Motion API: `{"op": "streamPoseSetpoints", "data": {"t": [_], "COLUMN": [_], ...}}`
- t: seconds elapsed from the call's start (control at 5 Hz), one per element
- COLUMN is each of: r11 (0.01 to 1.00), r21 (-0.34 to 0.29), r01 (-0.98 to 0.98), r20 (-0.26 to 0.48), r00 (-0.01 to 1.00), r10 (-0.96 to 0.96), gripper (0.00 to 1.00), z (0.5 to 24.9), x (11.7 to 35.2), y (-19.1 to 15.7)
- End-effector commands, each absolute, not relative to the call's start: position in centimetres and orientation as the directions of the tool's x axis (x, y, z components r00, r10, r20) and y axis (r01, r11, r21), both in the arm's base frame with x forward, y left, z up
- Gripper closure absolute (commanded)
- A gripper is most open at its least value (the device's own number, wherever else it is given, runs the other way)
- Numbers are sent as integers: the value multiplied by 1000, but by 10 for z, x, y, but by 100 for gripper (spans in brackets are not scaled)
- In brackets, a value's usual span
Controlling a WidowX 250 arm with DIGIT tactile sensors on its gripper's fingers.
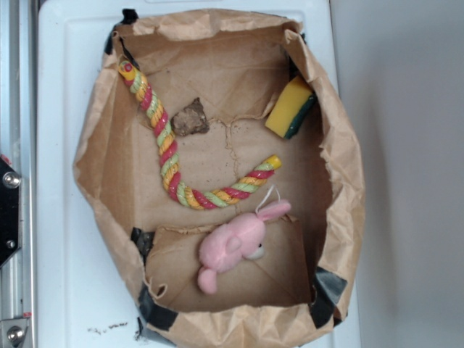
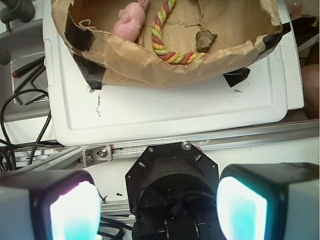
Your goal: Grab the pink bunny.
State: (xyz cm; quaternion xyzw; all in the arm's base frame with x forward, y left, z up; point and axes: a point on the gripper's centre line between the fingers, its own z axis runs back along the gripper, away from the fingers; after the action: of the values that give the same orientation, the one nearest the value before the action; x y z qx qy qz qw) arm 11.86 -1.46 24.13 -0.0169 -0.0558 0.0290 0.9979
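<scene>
The pink bunny [image 1: 233,245] lies on its side in the front part of the brown paper bag tray [image 1: 98,145], ears pointing right, a thin white loop by its ear. It also shows at the top of the wrist view [image 2: 130,22]. My gripper [image 2: 157,207] shows only in the wrist view. It is open and empty, with its two pads [image 2: 72,212] far apart. It is well back from the tray, over the robot base, apart from the bunny. The gripper is out of the exterior view.
A red-yellow-green twisted rope [image 1: 168,156] curves through the tray just behind the bunny. A brown lump [image 1: 191,118] and a yellow-green sponge [image 1: 290,107] lie at the back. The tray's crumpled walls stand up all round. It sits on a white board [image 2: 175,107].
</scene>
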Motion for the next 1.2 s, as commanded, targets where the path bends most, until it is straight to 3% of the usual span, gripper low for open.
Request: {"op": "streamPoseSetpoints", "data": {"t": [0.0, 0.2, 0.6, 0.8, 1.0], "r11": [998, 990, 963, 949, 920], "r21": [-37, -8, -32, -80, -192], "r01": [-56, -140, -269, -304, -342], "r20": [110, 161, 192, 192, 220], "r00": [992, 977, 943, 930, 898], "r10": [60, 140, 270, 313, 380], "gripper": [0, 0, 0, 0, 0], "z": [241, 231, 202, 186, 168], "x": [119, 169, 225, 244, 260], "y": [-15, -17, -4, 5, 8]}}
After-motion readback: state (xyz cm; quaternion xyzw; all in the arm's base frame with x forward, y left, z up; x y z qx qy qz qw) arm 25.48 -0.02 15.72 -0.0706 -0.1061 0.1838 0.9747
